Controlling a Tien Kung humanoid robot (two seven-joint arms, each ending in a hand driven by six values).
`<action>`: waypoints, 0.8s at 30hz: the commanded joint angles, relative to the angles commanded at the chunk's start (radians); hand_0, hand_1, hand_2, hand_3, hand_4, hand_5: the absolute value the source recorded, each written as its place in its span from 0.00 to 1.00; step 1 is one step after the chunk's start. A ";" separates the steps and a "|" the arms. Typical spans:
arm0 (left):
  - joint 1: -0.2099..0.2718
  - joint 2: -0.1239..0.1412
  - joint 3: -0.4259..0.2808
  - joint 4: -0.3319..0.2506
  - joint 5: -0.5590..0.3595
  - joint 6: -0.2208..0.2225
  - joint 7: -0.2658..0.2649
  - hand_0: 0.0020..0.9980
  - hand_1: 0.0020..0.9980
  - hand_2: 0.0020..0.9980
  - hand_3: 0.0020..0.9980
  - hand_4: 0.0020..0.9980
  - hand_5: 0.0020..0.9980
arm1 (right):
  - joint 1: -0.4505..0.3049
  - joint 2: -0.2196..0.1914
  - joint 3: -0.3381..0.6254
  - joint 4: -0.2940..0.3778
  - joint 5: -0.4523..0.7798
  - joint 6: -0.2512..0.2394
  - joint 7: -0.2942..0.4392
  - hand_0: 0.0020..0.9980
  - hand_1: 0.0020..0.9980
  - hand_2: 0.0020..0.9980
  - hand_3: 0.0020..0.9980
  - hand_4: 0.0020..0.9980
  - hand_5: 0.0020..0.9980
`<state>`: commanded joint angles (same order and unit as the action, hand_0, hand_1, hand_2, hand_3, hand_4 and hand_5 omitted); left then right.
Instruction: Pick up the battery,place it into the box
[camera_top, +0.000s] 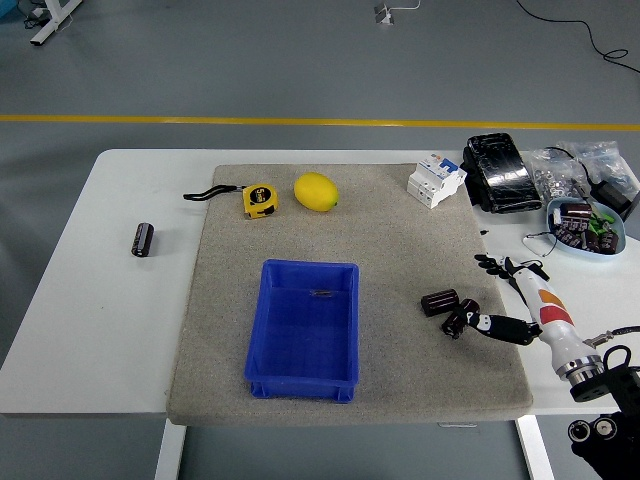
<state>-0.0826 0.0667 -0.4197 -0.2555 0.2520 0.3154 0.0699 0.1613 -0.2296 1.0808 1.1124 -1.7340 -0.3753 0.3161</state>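
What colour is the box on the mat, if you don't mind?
The box is blue, clearest in the head view.

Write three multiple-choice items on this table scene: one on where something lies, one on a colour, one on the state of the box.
1. Where does the lemon lie?
A. inside the box
B. on the mat, right of the tape measure
C. on the bare table, far left

2. What colour is the box?
A. blue
B. red
C. green

3. What state is the box in?
A. covered by a lid
B. tipped on its side
C. upright and open, no battery inside

Answers:
1 B, the lemon rests on the grey mat just right of the yellow tape measure.
2 A, its walls and floor are blue.
3 C, the open top shows its floor, while a battery lies on the mat near the right robot hand.
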 joint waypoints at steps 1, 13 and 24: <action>0.000 0.000 0.000 0.000 0.000 0.000 0.000 0.73 0.69 0.75 0.75 0.70 0.85 | -0.001 0.000 -0.002 0.001 0.001 0.000 0.000 0.67 0.65 0.67 0.76 1.00 0.29; -0.003 0.004 -0.006 0.000 0.018 -0.002 0.005 0.73 0.68 0.74 0.75 0.71 0.85 | 0.030 0.027 -0.054 -0.076 0.105 -0.042 0.023 0.61 0.59 0.63 0.73 1.00 0.27; -0.006 0.004 0.006 0.001 -0.001 0.000 -0.004 0.73 0.68 0.74 0.75 0.70 0.85 | 0.041 0.033 -0.068 -0.111 0.114 -0.060 0.042 0.58 0.57 0.62 0.71 1.00 0.27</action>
<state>-0.0885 0.0708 -0.4134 -0.2547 0.2506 0.3156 0.0657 0.2026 -0.1968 1.0132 1.0011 -1.6200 -0.4358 0.3581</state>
